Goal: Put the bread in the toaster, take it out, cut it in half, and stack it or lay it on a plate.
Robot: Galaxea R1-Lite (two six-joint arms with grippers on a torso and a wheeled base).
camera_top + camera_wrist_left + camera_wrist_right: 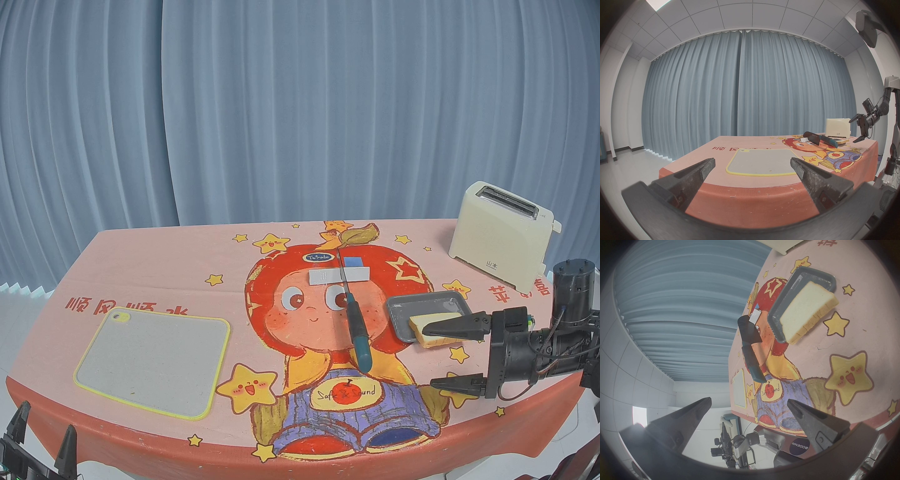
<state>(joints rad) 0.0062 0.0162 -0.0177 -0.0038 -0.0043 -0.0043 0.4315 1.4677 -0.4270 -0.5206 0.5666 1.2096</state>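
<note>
The right pincer [430, 357] is held over the near right edge of the bench [187, 262], with its fingers spread wide and nothing between them. The bread [417, 325], a single slice with a pale face and a brown crust, lies just ahead of this pincer, half on the near corner of a grey tray [400, 310] and half overhanging onto the cloth. In the head view the pincer's farther finger crosses in front of the slice; whether they touch cannot be told there, while in the right wrist view a gap is seen between the fingertips and the slice. The toaster [500, 234] stands upright beyond the tray, farther from the right pincer than the bread and near the bench's far right edge, with its slot facing up. The knife [357, 325] lies to the left of the right pincer, near the middle of the bench, with its teal handle towards the near edge and its blade resting across a small white block [325, 275]. The left pincer [47, 419] is held low, off the near left corner of the bench, with its fingers likewise spread and empty. A grey board [153, 353] with a yellow rim lies flat on the bench ahead of the left pincer, well apart from the knife.
</note>
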